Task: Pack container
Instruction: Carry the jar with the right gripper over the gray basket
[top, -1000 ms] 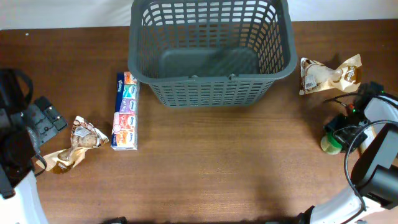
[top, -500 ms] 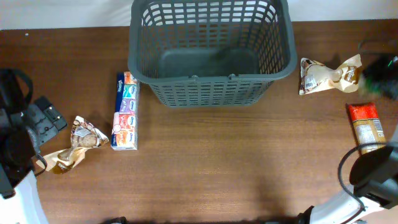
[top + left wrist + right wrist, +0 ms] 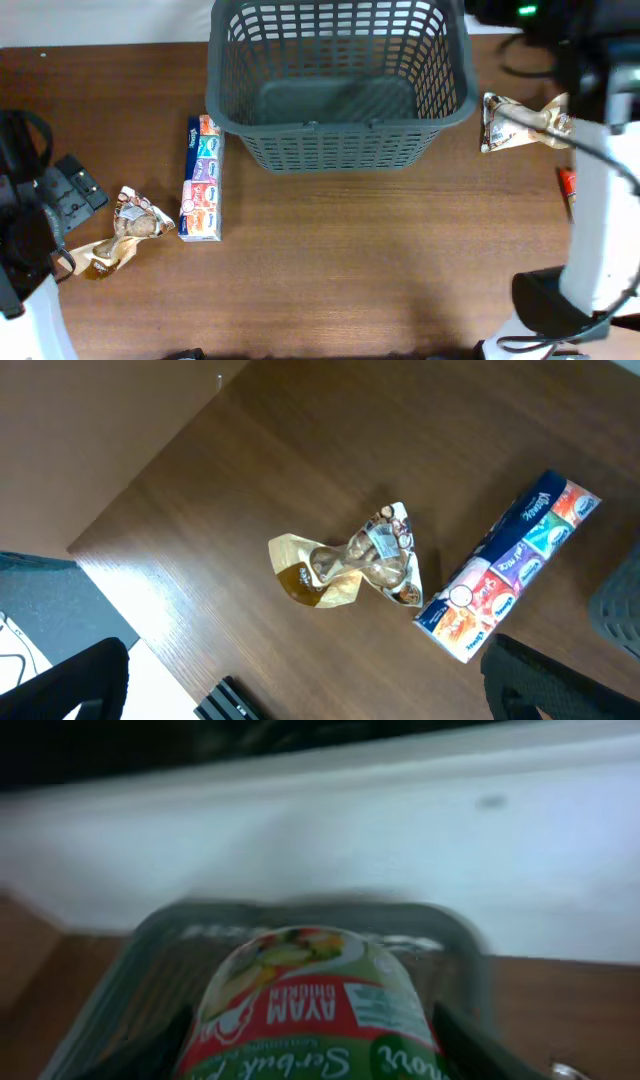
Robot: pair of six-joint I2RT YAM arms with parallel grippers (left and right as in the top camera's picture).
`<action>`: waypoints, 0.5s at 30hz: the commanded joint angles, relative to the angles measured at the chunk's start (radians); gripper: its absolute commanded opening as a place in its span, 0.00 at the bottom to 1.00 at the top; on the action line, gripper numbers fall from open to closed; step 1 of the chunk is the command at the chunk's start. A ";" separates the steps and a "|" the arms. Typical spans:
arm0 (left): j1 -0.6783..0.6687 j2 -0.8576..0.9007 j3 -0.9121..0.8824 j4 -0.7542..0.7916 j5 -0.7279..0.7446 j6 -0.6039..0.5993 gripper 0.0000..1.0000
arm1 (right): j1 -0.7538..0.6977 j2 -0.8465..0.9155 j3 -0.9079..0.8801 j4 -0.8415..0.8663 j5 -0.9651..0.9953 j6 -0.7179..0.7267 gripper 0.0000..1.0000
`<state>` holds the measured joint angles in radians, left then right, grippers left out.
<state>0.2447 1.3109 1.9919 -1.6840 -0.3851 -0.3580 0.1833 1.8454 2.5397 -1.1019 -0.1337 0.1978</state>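
Note:
The dark grey slotted basket (image 3: pixel 340 75) stands at the back middle, nothing visible inside; it also shows blurred in the right wrist view (image 3: pixel 150 960). My right gripper (image 3: pixel 310 1055) is shut on a green and red seasoning tub (image 3: pixel 310 1010), held up by the basket's far right corner (image 3: pixel 500 14). My left gripper (image 3: pixel 310 705) is open and empty at the left edge (image 3: pixel 72 195). Beside it lie a crumpled brown snack bag (image 3: pixel 125 235) (image 3: pixel 350 565) and a long tissue pack (image 3: pixel 202 180) (image 3: pixel 505 575).
A beige snack bag (image 3: pixel 515 122) lies right of the basket. A red packet (image 3: pixel 567 182) shows partly from behind my right arm (image 3: pixel 600 180), which stretches along the right side. A white wall stands behind the table (image 3: pixel 400 820).
My right arm has swung from the table's right front up to the basket's back right corner, carrying the green tub. The left arm has not moved.

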 commanded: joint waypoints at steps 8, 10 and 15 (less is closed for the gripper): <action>0.007 -0.008 0.005 0.000 0.004 0.015 0.99 | 0.105 0.216 0.007 -0.010 0.108 -0.025 0.04; 0.007 -0.008 0.005 0.000 0.004 0.015 0.99 | 0.105 0.259 0.007 -0.029 0.108 -0.025 0.04; 0.007 -0.008 0.005 0.000 0.004 0.015 0.99 | 0.105 0.327 0.006 -0.076 0.108 -0.025 0.04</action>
<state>0.2447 1.3106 1.9919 -1.6840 -0.3847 -0.3580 0.2878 2.1574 2.5340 -1.1671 -0.0425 0.1616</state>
